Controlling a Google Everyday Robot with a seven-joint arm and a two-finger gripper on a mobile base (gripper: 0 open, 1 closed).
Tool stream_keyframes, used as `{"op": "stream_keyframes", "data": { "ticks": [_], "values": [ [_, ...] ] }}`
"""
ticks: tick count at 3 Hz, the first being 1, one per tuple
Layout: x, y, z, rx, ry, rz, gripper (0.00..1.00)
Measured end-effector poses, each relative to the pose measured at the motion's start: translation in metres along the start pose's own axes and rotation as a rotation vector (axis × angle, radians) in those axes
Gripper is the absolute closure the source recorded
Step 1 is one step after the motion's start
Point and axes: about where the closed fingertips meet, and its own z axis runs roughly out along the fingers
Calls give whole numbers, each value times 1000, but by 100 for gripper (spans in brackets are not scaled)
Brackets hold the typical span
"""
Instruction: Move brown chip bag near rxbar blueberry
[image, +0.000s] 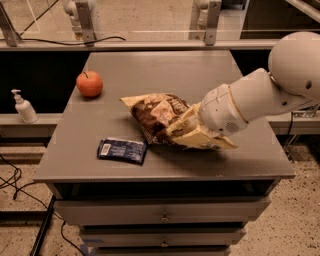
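The brown chip bag (157, 116) is crinkled, dark brown and cream, and lies mid-table with its right end raised off the surface. My gripper (194, 126) comes in from the right at the end of the white arm. It is opening at the bag's right end and mostly buried in the folds. The rxbar blueberry (121, 149), a flat navy wrapper with a white patch at its left end, lies near the table's front edge, just left of and below the bag, a small gap away.
A red-orange apple (89, 83) sits at the table's back left. The grey table (165, 70) has drawers below its front edge. A white pump bottle (23, 107) stands on a lower shelf to the left. Cables lie on the floor at left.
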Motion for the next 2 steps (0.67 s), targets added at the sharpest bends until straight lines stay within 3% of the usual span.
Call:
{"op": "stream_keyframes", "data": {
  "ticks": [2],
  "values": [
    [0,7,9,-27,-16,50,35]
  ]
}}
